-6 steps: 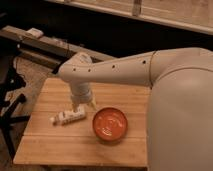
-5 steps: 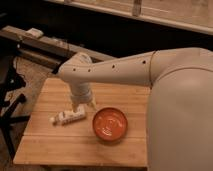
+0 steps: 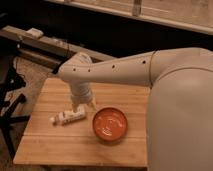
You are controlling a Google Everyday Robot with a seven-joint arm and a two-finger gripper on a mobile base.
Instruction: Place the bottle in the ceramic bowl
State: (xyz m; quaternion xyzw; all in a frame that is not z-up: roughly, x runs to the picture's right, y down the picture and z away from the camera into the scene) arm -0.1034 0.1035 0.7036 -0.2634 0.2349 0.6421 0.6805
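A: Since there's only the one arm (image 3: 125, 70), big white thing reaching over the wooden table (image 3: 45, 145), where's its gripper (image 3: 83, 106)?

B: Pointing down, well above the table's middle, right above the bottle's thick end. Partly open, from where I stand. Touching the bottle or not, cannot tell.

A: Ceramic bowl (image 3: 110, 124)?

B: Orange-red, nothing in it. Near the gripper on one side, a bit toward the table's front edge, apart from it.

A: Bottle (image 3: 69, 116)?

B: White, lying on its side on the wood, not lifted. It's directly under the gripper and runs out from it on the side away from the bowl. Long axis goes roughly along the table's length, slightly slanted. The cap end is farthest from the gripper. The base end is beneath it, just beside the bowl's rim and not touching, as far as I see.

A: What does the next move hinge on?

B: The grasp isn't made yet. The gripper sits over the base end, not mid-body, so it needs to close across the long axis or the bottle may roll or pivot. After that it's a short carry toward the bowl side.
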